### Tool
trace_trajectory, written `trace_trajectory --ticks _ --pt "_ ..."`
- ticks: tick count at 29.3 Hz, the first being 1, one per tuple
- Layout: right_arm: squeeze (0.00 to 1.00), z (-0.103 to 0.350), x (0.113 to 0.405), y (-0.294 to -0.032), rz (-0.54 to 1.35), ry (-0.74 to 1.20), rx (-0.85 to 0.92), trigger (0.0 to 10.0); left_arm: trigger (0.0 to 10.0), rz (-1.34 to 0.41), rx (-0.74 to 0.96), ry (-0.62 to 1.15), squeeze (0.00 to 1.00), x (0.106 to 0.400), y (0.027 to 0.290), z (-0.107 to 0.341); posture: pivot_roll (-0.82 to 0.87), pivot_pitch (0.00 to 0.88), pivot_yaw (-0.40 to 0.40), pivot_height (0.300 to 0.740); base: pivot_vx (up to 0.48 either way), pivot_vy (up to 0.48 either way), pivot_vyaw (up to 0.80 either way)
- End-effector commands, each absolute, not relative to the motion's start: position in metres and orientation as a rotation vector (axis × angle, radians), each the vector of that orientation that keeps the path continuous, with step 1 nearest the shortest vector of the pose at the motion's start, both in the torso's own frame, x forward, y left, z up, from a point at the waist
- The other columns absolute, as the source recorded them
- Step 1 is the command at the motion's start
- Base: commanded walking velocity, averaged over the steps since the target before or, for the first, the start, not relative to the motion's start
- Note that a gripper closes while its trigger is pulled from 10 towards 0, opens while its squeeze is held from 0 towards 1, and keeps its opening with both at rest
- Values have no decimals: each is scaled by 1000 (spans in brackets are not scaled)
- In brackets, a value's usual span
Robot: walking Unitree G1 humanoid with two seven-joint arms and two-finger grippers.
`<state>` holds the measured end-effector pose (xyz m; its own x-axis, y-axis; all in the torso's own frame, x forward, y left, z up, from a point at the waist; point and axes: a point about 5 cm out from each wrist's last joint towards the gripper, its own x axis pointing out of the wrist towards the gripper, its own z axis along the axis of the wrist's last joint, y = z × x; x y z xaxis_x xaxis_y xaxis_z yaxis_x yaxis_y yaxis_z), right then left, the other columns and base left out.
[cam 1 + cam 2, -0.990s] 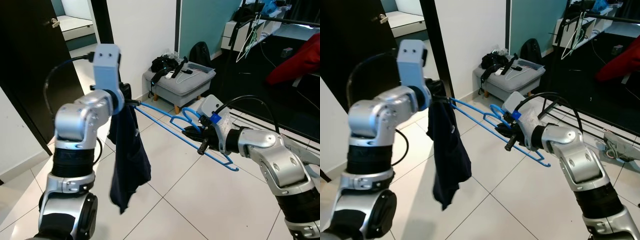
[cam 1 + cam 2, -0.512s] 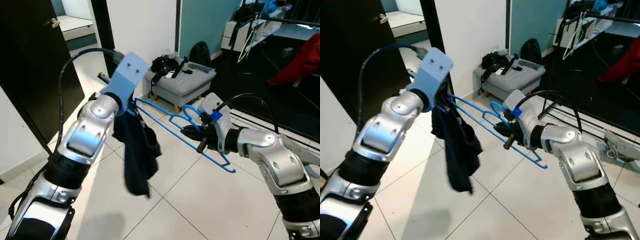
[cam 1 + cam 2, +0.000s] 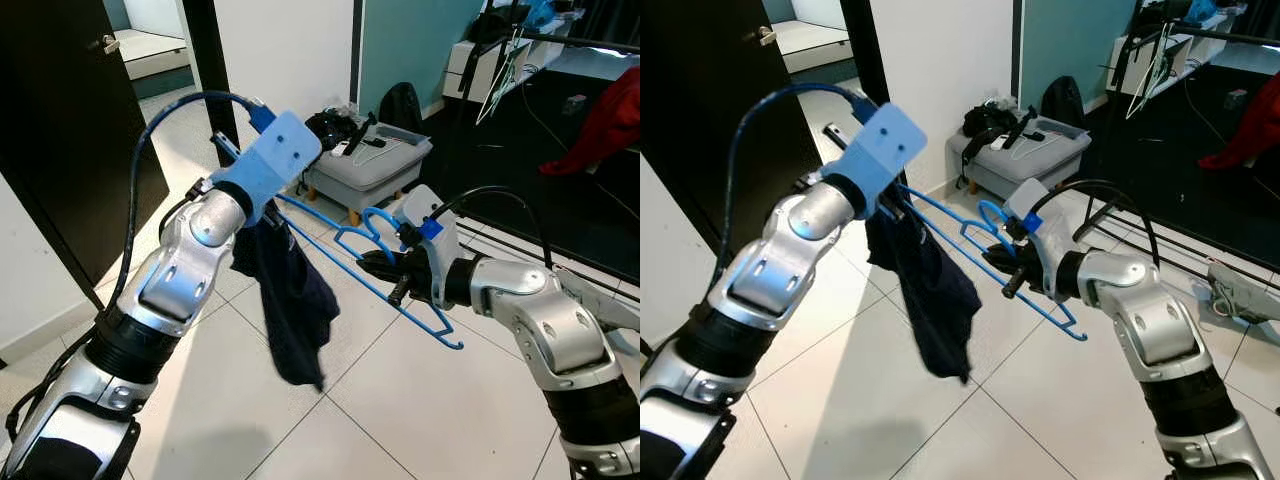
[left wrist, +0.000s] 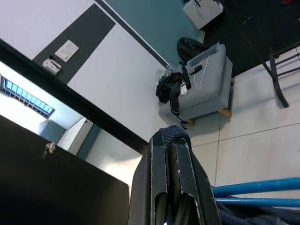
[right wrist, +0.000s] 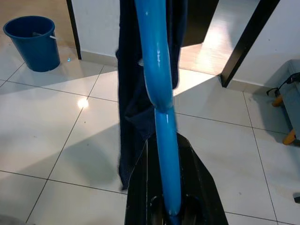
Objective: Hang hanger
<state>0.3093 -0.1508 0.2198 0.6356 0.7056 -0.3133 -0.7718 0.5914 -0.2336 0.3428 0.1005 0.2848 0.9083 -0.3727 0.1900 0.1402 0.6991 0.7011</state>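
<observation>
Change: the left arm has swung up and tipped over since a second ago, so the dark blue garment [image 3: 290, 290] now hangs more to the right and nearer the hanger's middle. The right arm has stayed almost where it was.

Hanger place: the blue plastic hanger [image 3: 385, 285] is held up in the air between the two arms, over the white tile floor [image 3: 400, 400]. Its hook end sits right at the right gripper.

Right gripper: the right gripper [image 3: 385, 268] has its black fingers closed on the hanger, close to the hook. In the right wrist view the blue bar [image 5: 161, 117] runs straight out between the two fingers [image 5: 140, 187].

Left gripper: the left gripper [image 4: 171, 140] is pinched shut on a fold of the dark garment, just beside the far left tip of the hanger.

Garment: it hangs down from the left gripper in a long loose drop, touching the left end of the hanger.

Which way it points: the hanger's long side runs from far left, by the left gripper, to near right, past the right gripper. It is tilted, with the near right tip lowest.

Count: one hanger, one garment, two grippers.

Around: a grey padded stool [image 3: 365, 165] with black things on top stands far behind, by the white wall. A blue bucket [image 5: 35, 42] stands on the floor in the right wrist view.
</observation>
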Motion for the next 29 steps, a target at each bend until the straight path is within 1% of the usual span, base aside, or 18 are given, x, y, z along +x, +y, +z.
trace_trajectory --ticks 1,2,3,4,5,6,7,8,9,10,12,20,21,25,26,27,28,29 --pt "0 226 308 -145 890 170 -367 10000 10000 -325 780 -359 0 341 98 284 -75 0 51 740 0 0 0" --pt "0 226 308 -145 890 170 -367 10000 10000 -325 780 -359 0 341 98 284 -75 0 51 740 0 0 0" --pt "0 226 309 -145 882 167 -367 10000 10000 -462 667 -360 0 331 84 286 -73 0 51 740 0 0 0" --pt "0 226 309 -145 882 167 -367 10000 10000 -462 667 -360 0 331 84 286 -73 0 51 740 0 0 0" --pt "0 227 311 -145 874 164 -365 10000 10000 -593 566 -380 0 319 71 290 -73 0 51 740 0 0 0" --pt "0 227 311 -145 874 164 -365 10000 10000 -593 566 -380 0 319 71 290 -73 0 51 740 0 0 0" --pt "0 227 312 -145 867 161 -363 10000 10000 -715 459 -399 0 306 59 294 -71 0 48 740 0 0 0" --pt "0 227 312 -145 867 161 -363 10000 10000 -715 459 -399 0 306 59 294 -71 0 48 740 0 0 0" --pt "0 227 314 -145 858 158 -360 10000 10000 -816 410 -413 0 294 51 294 -71 0 48 740 0 0 0" --pt "0 227 314 -145 858 158 -360 10000 10000 -816 410 -413 0 294 51 294 -71 0 48 740 0 0 0" --pt "0 228 316 -145 845 154 -353 10000 10000 -904 411 -418 0 283 44 287 -68 0 49 740 0 0 0" --pt "0 227 318 -144 837 150 -345 10000 10000 -926 439 -414 0 281 44 280 -67 0 52 740 0 0 0" --pt "0 228 317 -144 834 147 -341 10000 10000 -889 475 -398 0 287 49 277 -67 0 53 740 0 0 0" --pt "0 228 317 -144 834 147 -341 10000 10000 -889 475 -398 0 287 49 277 -67 0 53 740 0 0 0" --pt "0 228 317 -145 832 143 -337 10000 10000 -834 522 -370 0 294 57 275 -66 0 54 740 0 0 0" --pt "0 228 317 -144 833 132 -328 10000 10000 -686 570 -322 0 312 74 274 -66 0 54 740 0 0 0" --pt "0 229 317 -144 834 124 -321 10000 10000 -583 599 -290 0 324 87 274 -66 0 54 740 0 0 0" --pt "0 229 317 -144 834 124 -321 10000 10000 -583 599 -290 0 324 87 274 -66 0 54 740 0 0 0"
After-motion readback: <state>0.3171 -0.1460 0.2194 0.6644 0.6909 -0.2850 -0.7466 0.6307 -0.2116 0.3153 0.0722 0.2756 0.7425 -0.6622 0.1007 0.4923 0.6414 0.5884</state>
